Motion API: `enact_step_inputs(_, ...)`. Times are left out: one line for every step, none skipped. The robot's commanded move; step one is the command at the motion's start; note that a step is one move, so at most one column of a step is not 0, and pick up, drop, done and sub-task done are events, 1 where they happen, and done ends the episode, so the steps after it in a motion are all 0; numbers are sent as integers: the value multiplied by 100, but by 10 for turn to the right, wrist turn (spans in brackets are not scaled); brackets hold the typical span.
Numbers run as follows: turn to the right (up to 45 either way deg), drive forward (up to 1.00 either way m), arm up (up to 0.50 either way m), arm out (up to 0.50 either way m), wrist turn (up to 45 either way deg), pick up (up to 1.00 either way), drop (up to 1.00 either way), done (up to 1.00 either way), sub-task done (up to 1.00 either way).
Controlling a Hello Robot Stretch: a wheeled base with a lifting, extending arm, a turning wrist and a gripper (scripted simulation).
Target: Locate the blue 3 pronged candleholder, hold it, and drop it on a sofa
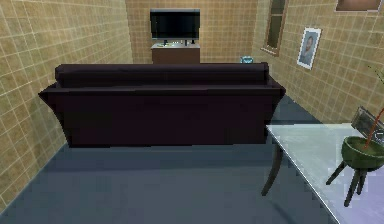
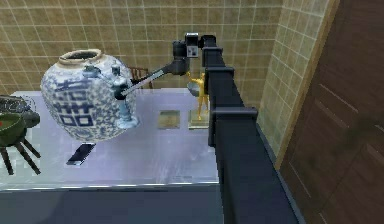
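A long dark sofa (image 1: pixel 160 100) stands across the forward view with its back toward me. A small teal blob (image 1: pixel 246 60) shows just beyond its top edge at the right; its shape is too small to name. In the arm side view the dark arm (image 2: pixel 235 130) rises over a pale table (image 2: pixel 150 165). At its far end the gripper (image 2: pixel 128 90) reaches left, its thin fingers ending against a big blue-and-white round vase (image 2: pixel 85 100). I cannot tell whether the gripper holds anything.
On the table lie a dark phone (image 2: pixel 82 153), a small tan flat thing (image 2: pixel 168 120) and a yellowish upright object (image 2: pixel 200 108) by the arm. A green bowl on legs (image 1: pixel 362 152) stands at the table's end. A TV (image 1: pixel 175 24) is far back; a wooden door (image 2: pixel 345 120) lies at the right.
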Motion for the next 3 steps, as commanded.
enact_step_inputs(0, 0, 0, 0, -450, 0, 0, 0, 0)
enact_step_inputs(0, 0, 0, 0, -90, 0, 0, 0, 0)
enact_step_inputs(0, 0, 0, -48, 0, 0, 0, 0, 0)
